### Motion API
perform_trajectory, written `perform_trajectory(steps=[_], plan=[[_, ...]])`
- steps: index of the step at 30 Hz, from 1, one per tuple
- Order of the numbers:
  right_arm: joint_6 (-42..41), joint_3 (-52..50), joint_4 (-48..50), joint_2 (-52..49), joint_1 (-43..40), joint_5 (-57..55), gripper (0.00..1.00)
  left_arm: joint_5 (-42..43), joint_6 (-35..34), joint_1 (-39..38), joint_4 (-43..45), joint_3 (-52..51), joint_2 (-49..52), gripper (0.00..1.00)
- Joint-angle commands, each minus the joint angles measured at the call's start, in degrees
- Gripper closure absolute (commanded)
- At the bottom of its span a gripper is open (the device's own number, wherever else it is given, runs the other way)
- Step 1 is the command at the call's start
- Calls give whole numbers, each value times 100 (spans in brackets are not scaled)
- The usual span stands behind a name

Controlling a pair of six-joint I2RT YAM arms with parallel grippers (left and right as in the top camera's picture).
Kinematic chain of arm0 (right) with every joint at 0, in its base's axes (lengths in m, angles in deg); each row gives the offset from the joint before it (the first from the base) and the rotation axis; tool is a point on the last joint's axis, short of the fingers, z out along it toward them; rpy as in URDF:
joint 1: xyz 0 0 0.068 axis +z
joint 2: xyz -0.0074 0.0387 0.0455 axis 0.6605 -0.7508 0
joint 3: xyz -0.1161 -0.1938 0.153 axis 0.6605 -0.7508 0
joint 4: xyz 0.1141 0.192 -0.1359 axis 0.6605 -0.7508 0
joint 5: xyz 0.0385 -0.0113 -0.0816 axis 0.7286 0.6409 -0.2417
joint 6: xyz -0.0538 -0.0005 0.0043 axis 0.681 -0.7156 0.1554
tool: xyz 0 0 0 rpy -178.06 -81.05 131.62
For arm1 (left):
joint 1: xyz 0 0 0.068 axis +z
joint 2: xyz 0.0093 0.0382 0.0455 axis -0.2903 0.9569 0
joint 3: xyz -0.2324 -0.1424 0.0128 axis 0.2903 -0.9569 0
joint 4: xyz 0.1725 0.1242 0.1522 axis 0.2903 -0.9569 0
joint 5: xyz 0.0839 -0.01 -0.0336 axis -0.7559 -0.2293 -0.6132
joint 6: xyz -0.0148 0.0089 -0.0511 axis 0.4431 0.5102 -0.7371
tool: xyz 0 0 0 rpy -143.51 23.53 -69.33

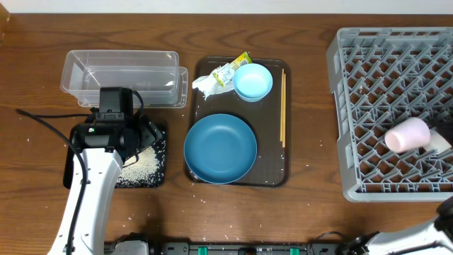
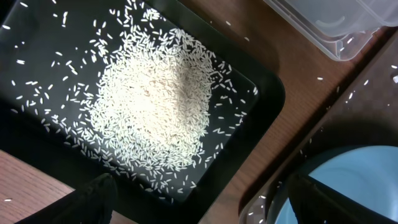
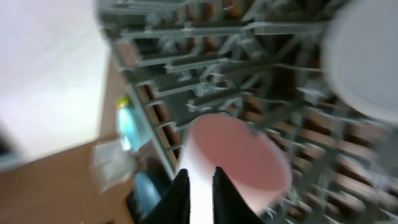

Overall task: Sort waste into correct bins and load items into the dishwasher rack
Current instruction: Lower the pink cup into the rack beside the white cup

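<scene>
My left gripper hangs open over the near corner of the black tray, above the rice heap, with nothing between its fingers. The clear tub stands just behind it. The pink cup lies on its side in the grey rack, and my right gripper is just starting to open near it. A white cup lies beside it. The dark-blue dish, light-blue bowl, wrapper, tissue and chopsticks are on the brown tray.
Loose rice grains are scattered on the wooden table round the black tray and the brown tray. The rack fills the table's right side up to the edge. A black cable runs from the left arm across the left of the table.
</scene>
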Motion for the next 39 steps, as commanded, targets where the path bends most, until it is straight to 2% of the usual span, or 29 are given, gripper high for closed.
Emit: perform_trajectory(steps=[1, 2, 6, 16, 22, 23, 28, 39], plan=[[-975, 33, 107, 566, 94, -1058, 76, -68, 76, 28, -24, 98, 26, 10], [-1051, 33, 157, 691, 131, -1152, 71, -68, 76, 28, -24, 98, 26, 10], [-1189, 33, 238, 1021, 282, -1342, 63, -68, 76, 28, -24, 98, 26, 10], [-1145, 33, 125, 1449, 1174, -1521, 68, -68, 76, 28, -24, 98, 26, 10], [-1296, 28, 435, 1637, 2168, -2715, 63, -68, 76, 28, -24, 98, 26, 10], [-1392, 28, 481, 1609, 2297, -2959, 65, -68, 76, 28, -24, 98, 26, 10], [-2159, -35, 675, 1314, 2754, -4350, 99, -68, 76, 28, -24, 98, 26, 10], [-2243, -46, 645, 415, 2761, -4404, 99, -68, 79, 28, -24, 98, 26, 10]])
